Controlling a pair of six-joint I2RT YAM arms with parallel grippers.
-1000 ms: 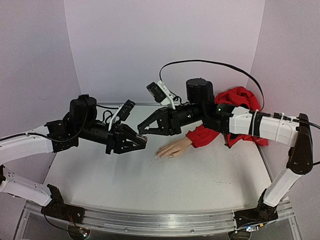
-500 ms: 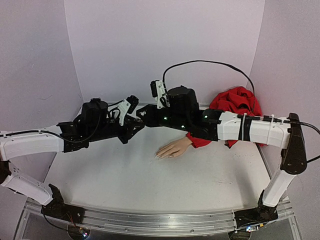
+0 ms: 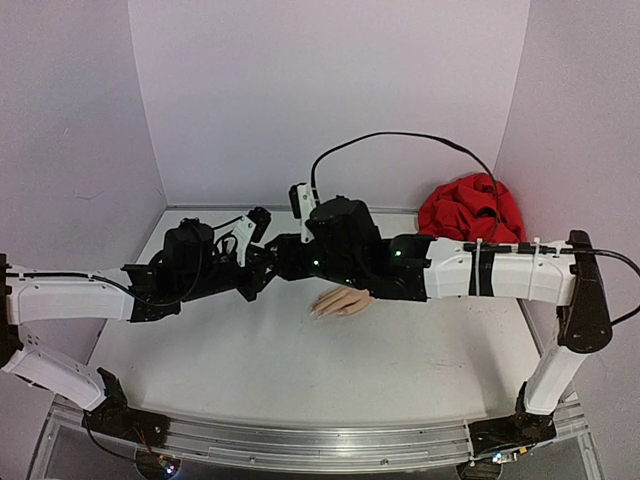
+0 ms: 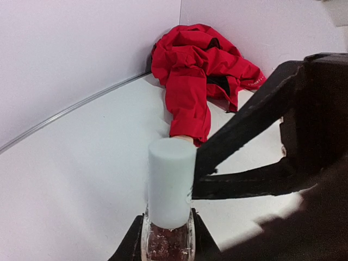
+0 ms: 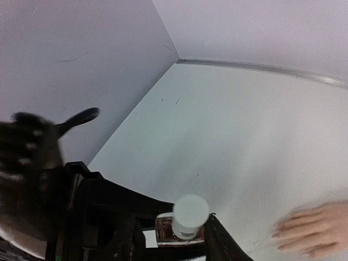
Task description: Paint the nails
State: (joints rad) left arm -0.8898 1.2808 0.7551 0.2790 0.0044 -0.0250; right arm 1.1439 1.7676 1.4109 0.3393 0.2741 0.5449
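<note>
On my left, the left gripper is clamped on the glass base of the bottle, white cap upright. Next over, the right gripper has its fingers apart, tips just beside the cap. I'd pinch that cap squarely on its smooth sides; it looks slippery. Further right, the mannequin hand lies on the surface, fingers pointing left. The nails are clear enough to make out, I think. It's a stiff, light hand, likely to skid under a brush.
</note>
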